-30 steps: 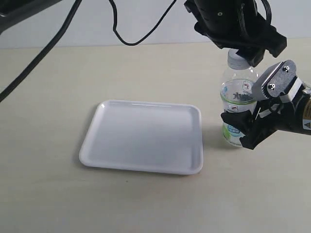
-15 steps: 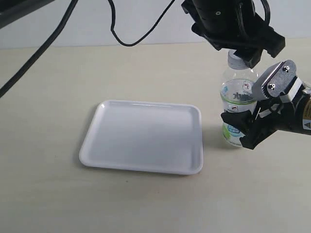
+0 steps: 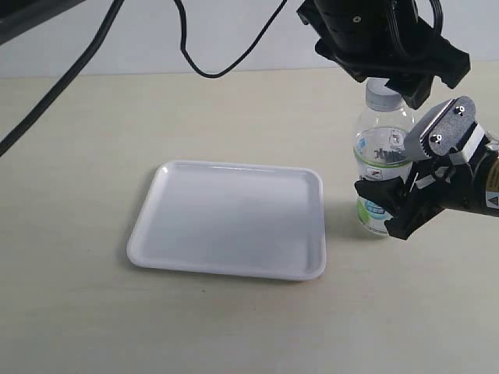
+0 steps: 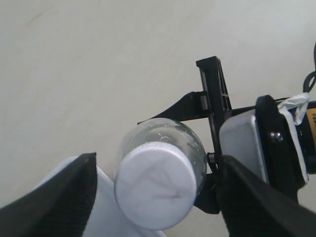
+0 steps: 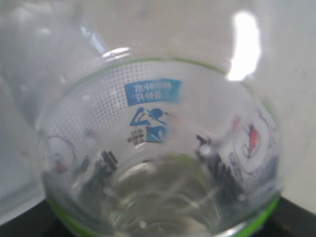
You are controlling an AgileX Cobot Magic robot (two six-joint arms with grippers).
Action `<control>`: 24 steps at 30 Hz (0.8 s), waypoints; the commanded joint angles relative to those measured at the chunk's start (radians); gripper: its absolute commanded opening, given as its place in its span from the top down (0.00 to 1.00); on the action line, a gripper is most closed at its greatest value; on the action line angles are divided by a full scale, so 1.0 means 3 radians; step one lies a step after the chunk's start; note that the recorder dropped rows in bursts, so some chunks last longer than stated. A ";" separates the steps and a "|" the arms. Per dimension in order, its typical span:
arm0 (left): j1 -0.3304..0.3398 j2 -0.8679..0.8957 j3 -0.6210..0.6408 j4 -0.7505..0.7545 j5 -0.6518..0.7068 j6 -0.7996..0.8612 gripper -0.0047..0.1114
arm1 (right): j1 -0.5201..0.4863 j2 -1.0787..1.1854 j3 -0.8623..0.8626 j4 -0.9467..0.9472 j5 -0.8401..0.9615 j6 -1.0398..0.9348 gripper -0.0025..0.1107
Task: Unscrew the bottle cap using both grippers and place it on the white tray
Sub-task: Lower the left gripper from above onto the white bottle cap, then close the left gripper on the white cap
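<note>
A pale cream table [image 3: 78, 312] with a matte top fills most of the exterior view. It runs back to a plain whitish wall [image 3: 249, 35], which meets it in a straight line near the top of that view. The light is soft and even, throwing only faint, blurred shadows on the tabletop, and a tiny dark speck [image 3: 204, 291] marks the surface toward the near side; the same cream top shows in the left wrist view.

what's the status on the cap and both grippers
Left gripper open, straddling the bottle cap, no contact. Right gripper shut on the bottle. Cap not yet off. Nothing between it and the white tray.
</note>
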 commanded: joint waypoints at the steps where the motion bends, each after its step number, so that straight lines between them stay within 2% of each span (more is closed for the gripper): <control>1: 0.0000 -0.0041 -0.0006 -0.0035 -0.0025 -0.0024 0.39 | -0.0015 -0.0008 0.0011 -0.0071 0.0160 0.0009 0.98; 6: 0.0000 -0.0041 -0.0006 -0.0035 -0.0019 -0.0024 0.40 | -0.0015 -0.0008 0.0011 -0.0071 0.0160 0.0009 0.98; 12: 0.0000 -0.0041 -0.0006 -0.0035 -0.0013 -0.0030 0.61 | -0.0015 -0.0008 0.0011 -0.0071 0.0160 0.0009 0.98; 17: 0.0000 -0.0041 -0.0006 -0.0035 -0.0001 -0.0054 0.65 | -0.0015 -0.0008 0.0011 -0.0071 0.0160 0.0009 0.98; 19: 0.0000 -0.0041 -0.0006 -0.0035 -0.0001 -0.0108 0.71 | -0.0015 -0.0008 0.0011 -0.0084 0.0161 0.0009 0.98; 22: 0.0000 -0.0041 -0.0006 -0.0035 -0.0007 -0.0114 0.94 | -0.0015 -0.0008 0.0011 -0.0084 0.0161 0.0009 0.98; 24: 0.0000 -0.0041 -0.0006 -0.0035 -0.0007 -0.0144 0.96 | -0.0015 -0.0008 0.0011 -0.0084 0.0161 0.0009 0.98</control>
